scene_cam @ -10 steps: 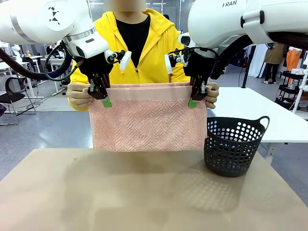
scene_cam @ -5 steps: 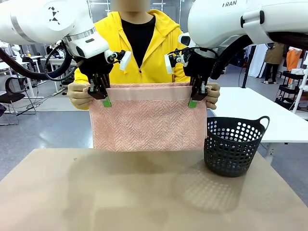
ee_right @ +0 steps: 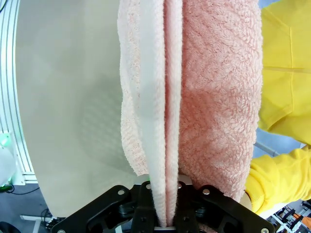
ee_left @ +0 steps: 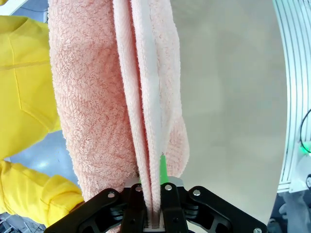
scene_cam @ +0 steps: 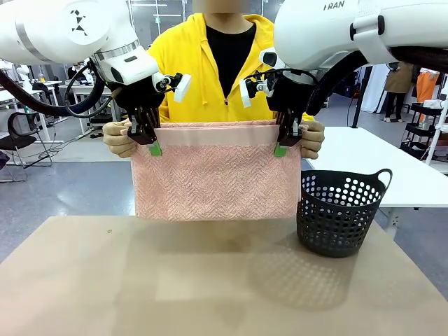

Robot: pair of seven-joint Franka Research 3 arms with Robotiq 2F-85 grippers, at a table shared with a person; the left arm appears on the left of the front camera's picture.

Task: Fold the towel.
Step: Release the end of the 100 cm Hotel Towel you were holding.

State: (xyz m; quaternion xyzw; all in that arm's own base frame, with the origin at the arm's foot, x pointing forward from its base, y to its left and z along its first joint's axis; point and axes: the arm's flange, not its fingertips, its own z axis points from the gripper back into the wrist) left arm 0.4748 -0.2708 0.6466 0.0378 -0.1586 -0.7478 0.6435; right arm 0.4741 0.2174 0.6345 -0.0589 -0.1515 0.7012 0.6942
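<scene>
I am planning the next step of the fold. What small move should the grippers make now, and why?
Probably open both together to let go of the towel. The left gripper and right gripper are shut on the top edge of the towel; it hangs doubled above the table, with the person's hands at its corners.

The soft pale pink terry towel (scene_cam: 215,178) is showing a zigzag pattern, with a plain smooth band (scene_cam: 215,135) on top. The round black plastic basket (scene_cam: 338,213) is showing rows of little holes. The person is wearing a bright yellow cloth hoodie (scene_cam: 187,63). The black left end effector (scene_cam: 150,143) and black right end effector (scene_cam: 282,145) are wearing green pads (scene_cam: 155,148). The flat desk (scene_cam: 210,287) is looking light brown.
</scene>
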